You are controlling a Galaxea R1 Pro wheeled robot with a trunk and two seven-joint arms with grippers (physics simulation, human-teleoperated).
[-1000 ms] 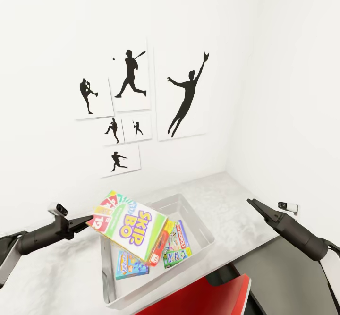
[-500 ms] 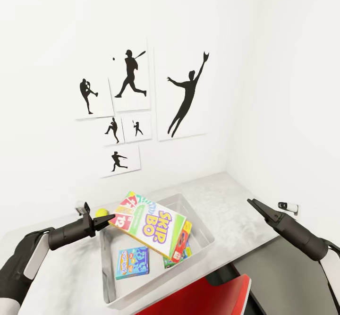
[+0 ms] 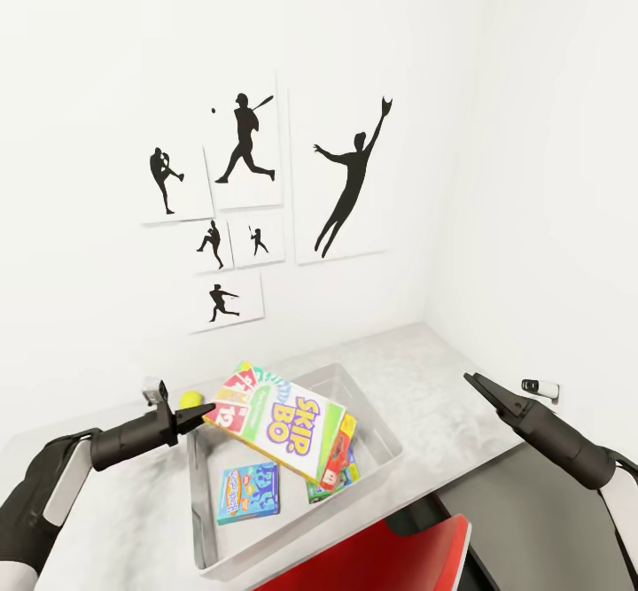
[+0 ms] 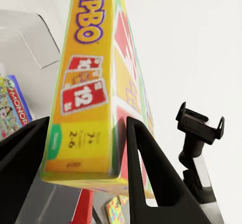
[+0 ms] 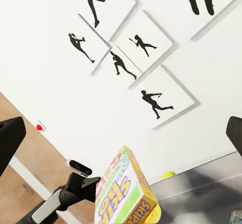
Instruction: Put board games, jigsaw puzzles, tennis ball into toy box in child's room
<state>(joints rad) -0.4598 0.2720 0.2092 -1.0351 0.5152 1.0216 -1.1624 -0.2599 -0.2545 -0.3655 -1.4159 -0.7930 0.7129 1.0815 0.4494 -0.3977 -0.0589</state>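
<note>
Progress, judged from how things lie: well along. The toy box [image 3: 377, 427] sits on the bench [image 3: 416, 361] w/ a blue game [image 3: 249, 492] flat on its floor and a Monopoly-type game [image 3: 335, 478] beside it, partly under the Skip-Bo game [image 3: 282, 416]. Skip-Bo is over the box, tilted, far edge in the air above the other game, near end up at the box's rim. The left gripper [image 3: 200, 414] pinches that near end; in the left wrist view the jaws are spread wide enough to take the box's thickness, one finger [image 4: 151, 173] on each side. So 3rd game is not yet in, nor let go.

Left to do: tennis ball [image 3: 190, 400] sits on the bench just outside the box, behind the left gripper. A bit of a multicolour puzzle [image 4: 117, 210] shows low in the left wrist view; can't tell if it's in the box. Second puzzle: not seen.

Right gripper [image 3: 473, 384] hangs over the bench right of the box, holding nothing; wrist view shows its fingers wide apart.

Vs 1 s ago: Skip-Bo was higher and steeper, left arm further out; ball was hidden. Vs 0.5 s ago: barely any change, game a touch lower.
</note>
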